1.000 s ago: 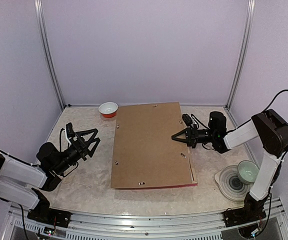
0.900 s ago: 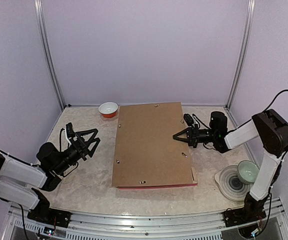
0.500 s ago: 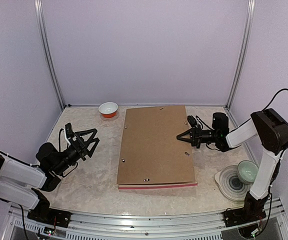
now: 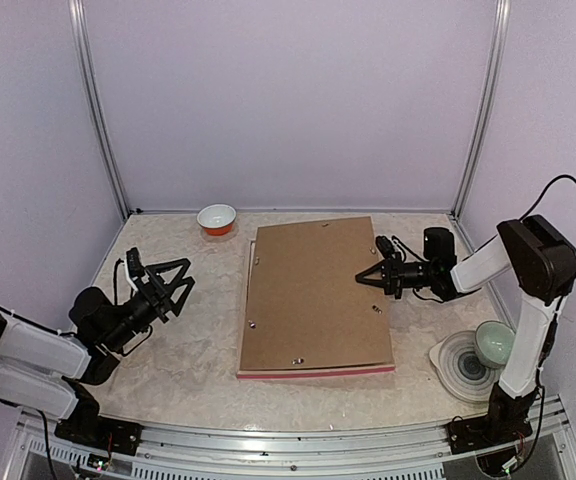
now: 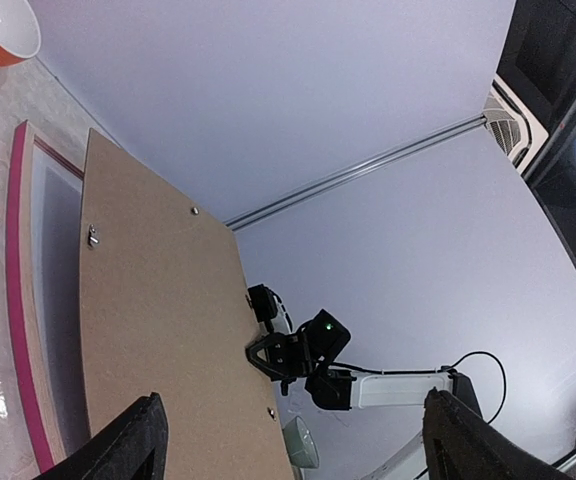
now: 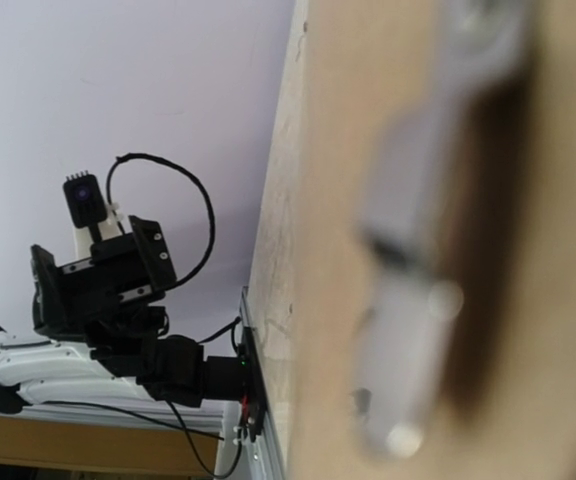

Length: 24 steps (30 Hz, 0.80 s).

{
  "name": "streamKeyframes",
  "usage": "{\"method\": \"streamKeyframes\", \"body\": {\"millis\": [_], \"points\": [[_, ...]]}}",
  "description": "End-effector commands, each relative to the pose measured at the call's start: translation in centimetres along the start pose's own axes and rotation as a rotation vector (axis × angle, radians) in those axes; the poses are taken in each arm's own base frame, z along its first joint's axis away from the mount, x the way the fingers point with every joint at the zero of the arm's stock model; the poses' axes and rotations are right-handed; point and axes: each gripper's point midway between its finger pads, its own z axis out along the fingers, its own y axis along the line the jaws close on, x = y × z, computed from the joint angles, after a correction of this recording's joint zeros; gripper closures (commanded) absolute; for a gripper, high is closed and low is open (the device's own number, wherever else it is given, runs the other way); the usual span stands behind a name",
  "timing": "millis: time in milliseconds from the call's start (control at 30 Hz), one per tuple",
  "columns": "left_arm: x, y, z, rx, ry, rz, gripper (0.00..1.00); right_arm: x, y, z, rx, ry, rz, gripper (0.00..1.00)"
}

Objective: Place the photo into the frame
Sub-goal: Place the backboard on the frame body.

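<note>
Seeing the frame (image 4: 318, 372) flat at mid-table (image 4: 198, 350): thin, bright pink along the near rail, paler along the left one. Mostly covered by a plain brown backing board (image 4: 313, 295) lying on top, set right of centre, with the left rail bare. The left rail's pink outer side from the left wrist, with a pale strip between it and the board. Can't see the photo in any view.

Counting one frame, one board, two bowls, one plate. Also making out five small metal tabs (image 4: 252, 324) near the board's edges from above, though too small to count with confidence.

Reading the left gripper (image 4: 161, 275) as spread wide with nothing held. Raised well over the table left of the frame, well apart from it.

Placing the right gripper (image 4: 361, 278) at the board's right edge, tips on it. Jaws closed, holding the board; right wrist view filled by blurred board and one blurred tab.

Around:
- orange bowl (image 4: 217, 218), white inside, at the far edge beyond the frame's far-left corner, apart from it
- pale bowl (image 4: 494, 342) on a whitish plate (image 4: 453, 365) at near right, beside the right arm, apart from the frame

In the way: just the board, over the frame's opening.
</note>
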Motion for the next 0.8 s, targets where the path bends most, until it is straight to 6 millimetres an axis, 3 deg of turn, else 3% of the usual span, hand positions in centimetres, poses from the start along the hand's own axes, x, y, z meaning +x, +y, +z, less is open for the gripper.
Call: {"method": "streamKeyframes", "body": {"millis": [0, 767], "points": [[-0.2, -0.1, -0.5, 0.007, -0.004, 0.016, 0.13, -0.8, 0.5, -0.3, -0.021, 0.015, -0.056, 1.00], [-0.2, 0.2, -0.5, 0.001, -0.001, 0.008, 0.12, -2.6, -0.8, -0.3, 0.005, 0.012, -0.048, 1.00]]}}
